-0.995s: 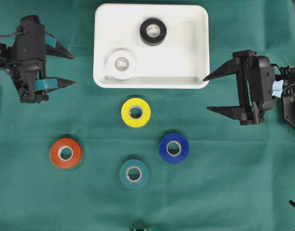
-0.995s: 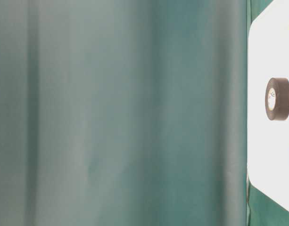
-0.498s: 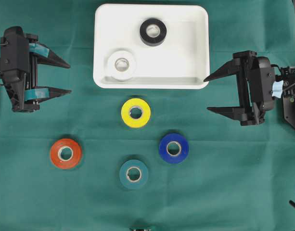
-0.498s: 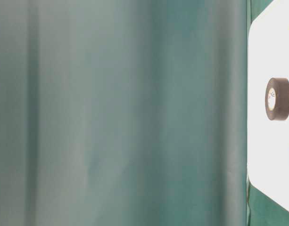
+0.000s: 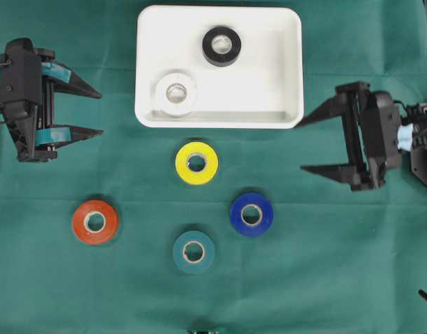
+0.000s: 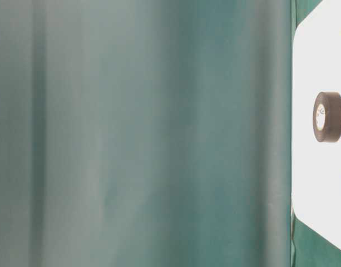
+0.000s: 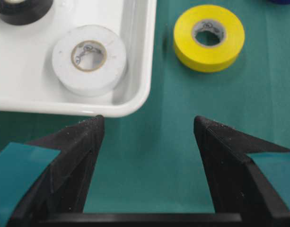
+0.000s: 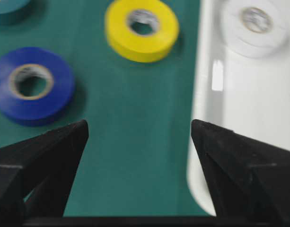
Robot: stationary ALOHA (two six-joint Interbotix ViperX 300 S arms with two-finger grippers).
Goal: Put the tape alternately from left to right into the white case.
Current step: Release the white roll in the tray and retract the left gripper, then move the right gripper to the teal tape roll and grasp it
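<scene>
With both the left gripper (image 5: 89,110) and right gripper (image 5: 312,145) spread apart and empty, I risk my right jaws clipping the white case (image 5: 290,120) rim just beside them while reaching ahead for the blue roll (image 5: 251,214).

Overhead view: the case (image 5: 262,76) sits on the worktop (image 5: 338,264) at top centre, with the upper roll (image 5: 221,46) in its top middle and the corner roll (image 5: 176,94) in its lower-left corner, apart. Below the case lie four rolls, all apart: the middle roll (image 5: 196,163) near the lower rim, the right roll (image 5: 251,214) below and right, the lowest roll (image 5: 193,251) beneath, the left roll (image 5: 95,222) far left. Left pincer (image 5: 101,112) is left of the case; right pincer (image 5: 299,147) is by its lower-right corner.
</scene>
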